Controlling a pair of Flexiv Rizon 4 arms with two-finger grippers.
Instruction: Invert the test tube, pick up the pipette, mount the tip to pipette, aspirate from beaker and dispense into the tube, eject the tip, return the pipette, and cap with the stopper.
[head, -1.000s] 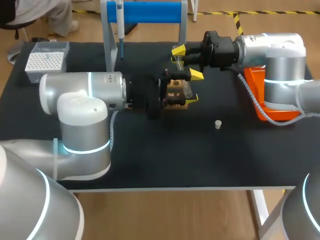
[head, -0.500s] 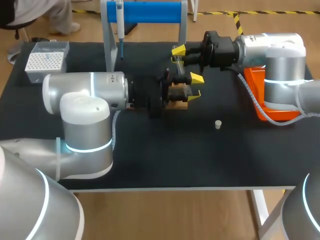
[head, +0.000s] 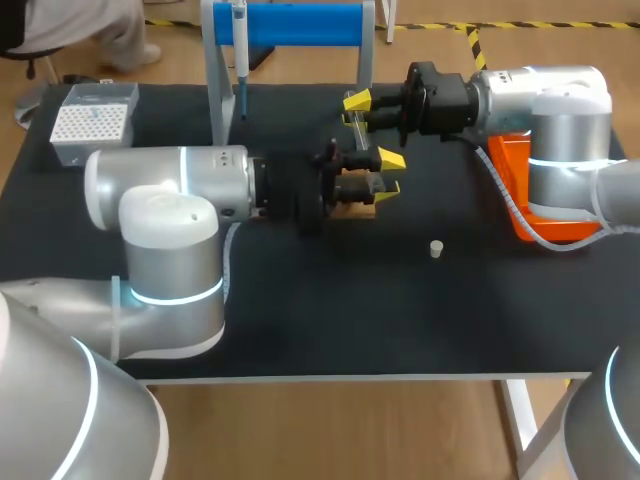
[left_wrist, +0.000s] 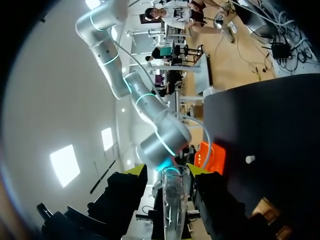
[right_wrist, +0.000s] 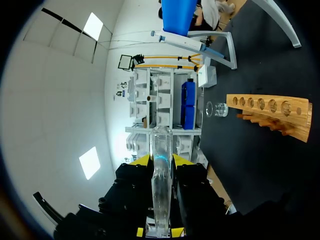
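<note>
A clear, glossy glass test tube (right_wrist: 161, 195) sits between the right gripper's (right_wrist: 160, 159) matt black fingers (right_wrist: 194, 187) with their yellow plastic tips. Ahead of them a smooth, pale wooden rack with round holes (right_wrist: 267, 107) lies on the matt black table top (head: 300, 320).

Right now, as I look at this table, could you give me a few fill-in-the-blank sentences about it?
The right gripper grips a glass ____.
The pipette hangs on a stand whose top bar is ____.
The small stopper lies on the ____ tabletop.
Missing words: test tube; blue; black.
</note>
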